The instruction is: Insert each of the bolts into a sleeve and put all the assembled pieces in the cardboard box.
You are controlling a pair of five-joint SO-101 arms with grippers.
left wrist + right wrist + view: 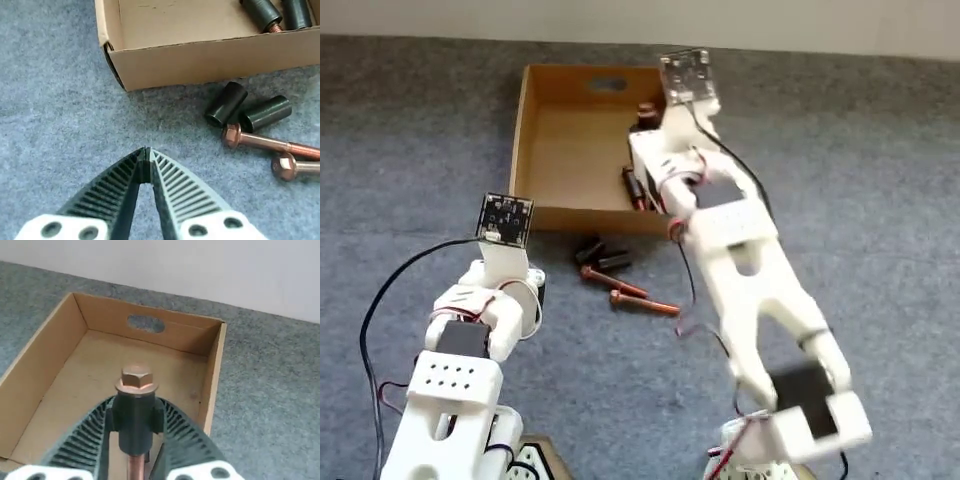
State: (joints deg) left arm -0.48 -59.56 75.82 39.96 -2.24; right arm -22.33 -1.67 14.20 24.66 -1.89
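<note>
My right gripper [135, 407] is clamped around a black cylindrical sleeve [134, 427] with a copper hex-head bolt [136, 380] through it, held over the open brown cardboard box [175, 337]. This looks like the drop-off step: the next move is to lower and release. My left gripper [145, 152] is closed and empty above the grey tabletop [60, 125], near two loose black sleeves [226, 103] and two copper bolts [260, 141] just outside the box.

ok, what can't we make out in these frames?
High view: cardboard box floor's right part, hidden by the right arm.
Left wrist view: assembled pieces in the box, cut by the edge; count unclear.
Right wrist view: box floor behind the right gripper and its sleeved bolt.
</note>
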